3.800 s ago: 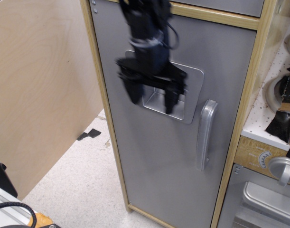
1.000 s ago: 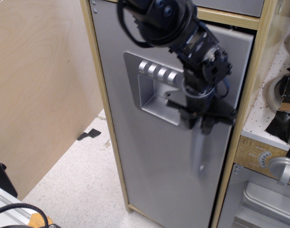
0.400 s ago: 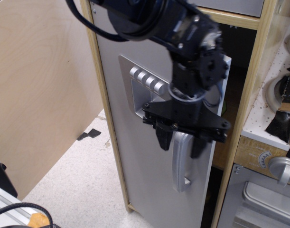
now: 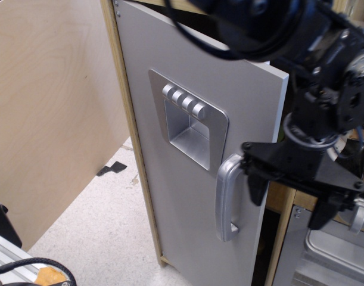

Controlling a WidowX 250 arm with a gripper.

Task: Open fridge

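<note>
The fridge [image 4: 182, 196] is a tall light-wood cabinet with a flat silver-grey door. The door stands swung partly open on its left hinge, its right edge [image 4: 271, 173] out from the frame. A recessed dispenser panel [image 4: 190, 128] with round buttons [image 4: 184, 101] sits in its upper half. A vertical silver handle [image 4: 225, 199] is near the free edge. My black gripper [image 4: 289, 199] is open and empty, across the door's free edge, clear of the handle. One finger [image 4: 256, 187] is close beside the handle, the other [image 4: 322, 211] is further right.
A plywood wall [image 4: 50, 113] stands at the left. The speckled white floor [image 4: 92, 226] lies below. The silver oven door [image 4: 336, 250] with a round knob [image 4: 360, 214] is at lower right, partly behind my gripper. A dark object [image 4: 0, 223] sits at the lower left edge.
The door went from shut to swung partly open. My gripper was around the handle, then let go and moved right, partly past the door's free edge.
</note>
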